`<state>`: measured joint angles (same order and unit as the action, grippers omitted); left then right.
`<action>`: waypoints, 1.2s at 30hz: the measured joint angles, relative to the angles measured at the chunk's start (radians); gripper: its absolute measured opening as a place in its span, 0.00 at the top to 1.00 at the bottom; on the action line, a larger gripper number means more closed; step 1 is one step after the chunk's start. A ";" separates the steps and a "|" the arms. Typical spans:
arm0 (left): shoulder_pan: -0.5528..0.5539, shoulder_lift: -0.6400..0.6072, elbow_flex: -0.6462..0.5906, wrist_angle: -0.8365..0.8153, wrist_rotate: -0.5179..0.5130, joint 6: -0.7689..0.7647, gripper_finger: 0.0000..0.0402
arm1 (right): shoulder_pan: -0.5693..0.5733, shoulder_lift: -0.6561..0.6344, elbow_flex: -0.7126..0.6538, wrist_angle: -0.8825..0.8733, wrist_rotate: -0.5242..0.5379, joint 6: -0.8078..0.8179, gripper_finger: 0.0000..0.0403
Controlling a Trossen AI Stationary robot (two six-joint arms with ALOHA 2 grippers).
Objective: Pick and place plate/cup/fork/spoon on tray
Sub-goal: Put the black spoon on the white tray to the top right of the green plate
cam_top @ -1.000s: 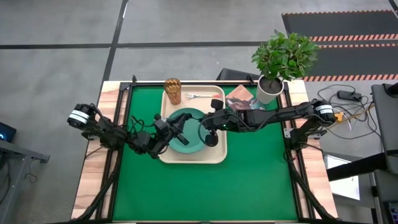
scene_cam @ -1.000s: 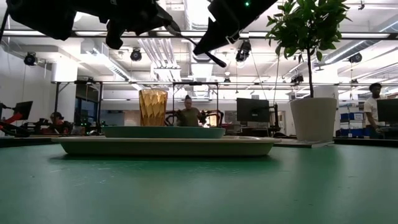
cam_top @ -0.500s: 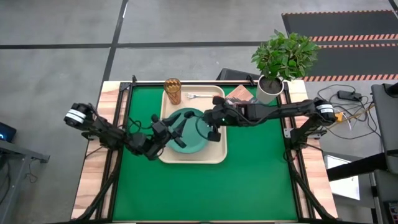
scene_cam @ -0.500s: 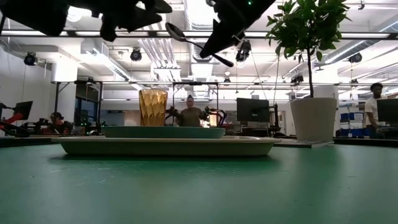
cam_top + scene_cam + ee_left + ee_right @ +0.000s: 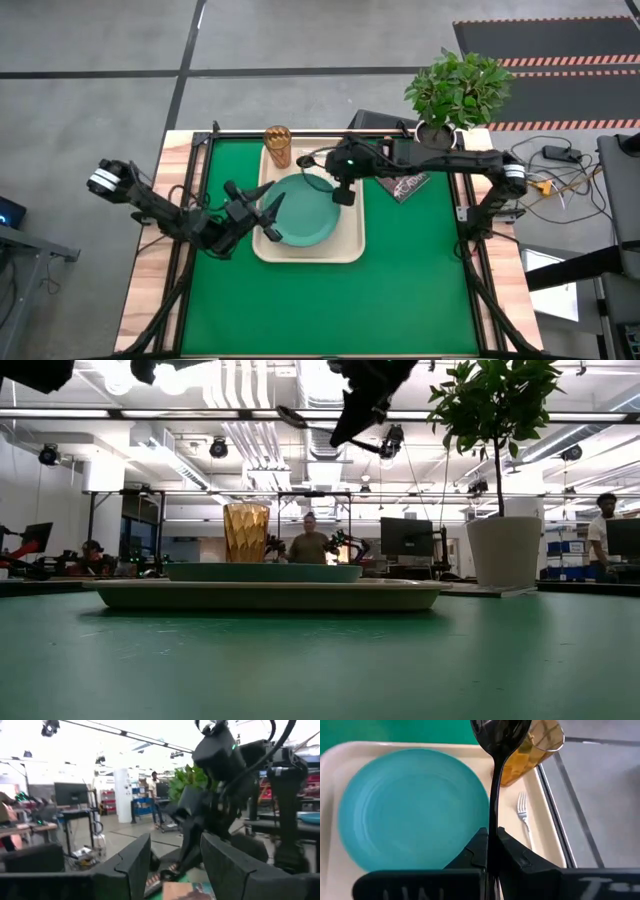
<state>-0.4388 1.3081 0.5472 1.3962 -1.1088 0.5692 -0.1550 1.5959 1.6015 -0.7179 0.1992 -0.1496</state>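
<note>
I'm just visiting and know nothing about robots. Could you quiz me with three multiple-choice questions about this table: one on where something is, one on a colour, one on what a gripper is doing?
1. Where is the fork?
A. on the tray
B. on the green mat
C. in the cup

2. What colour is the plate?
A. red
B. teal-green
C. white

3. What is the right gripper doing?
A. hanging open
B. gripping the plate
C. holding the spoon

Answers: 1 A, it lies on the tray beside the plate. 2 B, every view shows teal. 3 C, the right wrist view shows its fingers shut on the handle.
</note>
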 joint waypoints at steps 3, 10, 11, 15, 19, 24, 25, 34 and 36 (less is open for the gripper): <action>0.000 -0.031 -0.002 0.000 0.000 0.065 0.61 | -0.026 0.077 0.106 -0.085 -0.046 -0.037 0.97; -0.005 -0.106 -0.027 0.001 0.000 0.141 0.61 | -0.116 0.260 0.377 -0.322 -0.164 -0.096 0.97; -0.006 -0.116 -0.037 0.001 -0.001 0.144 0.61 | -0.131 0.281 0.406 -0.349 -0.182 -0.097 0.97; -0.007 -0.157 -0.075 0.001 -0.001 0.144 0.61 | -0.194 0.342 0.473 -0.404 -0.291 -0.102 0.97; -0.007 -0.184 -0.101 0.001 -0.001 0.139 0.61 | -0.249 0.378 0.478 -0.409 -0.412 -0.123 0.97; -0.007 -0.211 -0.129 0.002 0.000 0.117 0.61 | -0.296 0.416 0.463 -0.425 -0.443 -0.159 0.97; -0.007 -0.215 -0.130 0.001 -0.001 0.118 0.61 | -0.304 0.427 0.460 -0.433 -0.443 -0.174 0.97; -0.007 -0.219 -0.130 0.001 0.000 0.118 0.61 | -0.380 0.541 0.458 -0.457 -0.443 -0.271 0.97; -0.007 -0.219 -0.130 0.002 0.000 0.118 0.61 | -0.396 0.566 0.458 -0.466 -0.443 -0.286 0.97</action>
<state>-0.4461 1.0894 0.4171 1.3979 -1.1088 0.6868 -0.5514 2.1614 2.0594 -1.1841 -0.2437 -0.4355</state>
